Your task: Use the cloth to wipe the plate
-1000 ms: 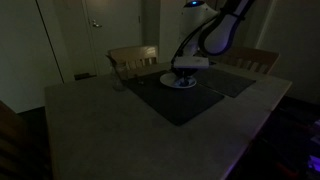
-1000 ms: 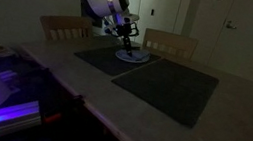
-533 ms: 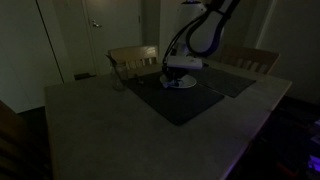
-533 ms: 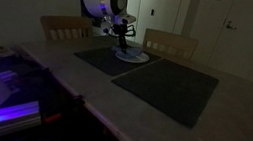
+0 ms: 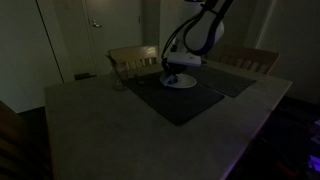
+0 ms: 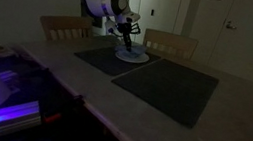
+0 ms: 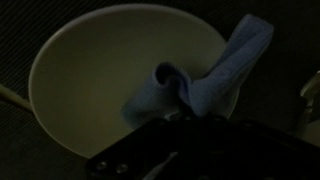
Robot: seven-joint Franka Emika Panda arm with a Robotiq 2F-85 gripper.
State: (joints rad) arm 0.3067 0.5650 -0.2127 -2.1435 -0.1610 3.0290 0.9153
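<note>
Dim room, closed door (image 5: 95,30) at back left. Pale table (image 5: 90,125) runs across the foreground. One chair (image 5: 133,58) stands behind it, left of the fingers, and a second chair (image 5: 250,58) is well off to their right.

Both exterior views: the arm reaches down over the far side of the table. Gripper (image 5: 178,72) is low over the plate (image 5: 180,84), which sits on a dark placemat (image 5: 185,105) directly beneath the fingers. Same from the opposite angle: gripper (image 6: 128,42) over plate (image 6: 133,56).

Wrist view, left to right:
- Bare pale plate face (image 7: 80,70) spreads left of the fingers.
- A bunched fold of blue cloth (image 7: 165,85) lies on the plate just ahead of them.
- A loose flap runs up and to the right, past the rim.

The fingers are at the dark housing along the bottom edge. They are pinched on the fabric. The cloth meets that housing, where it is held.

Handling, as judged:
- **Cloth:** soft, light and limp. It will fold and drag rather than push, and the flap will trail. Best hold is the bunched middle nearest the fingers, so a wad presses down.
- **Plate:** rigid, smooth, probably slick, and breakable. It may skid on the mat under a sideways shove, so pressure should be gentle and mostly downward.
</note>
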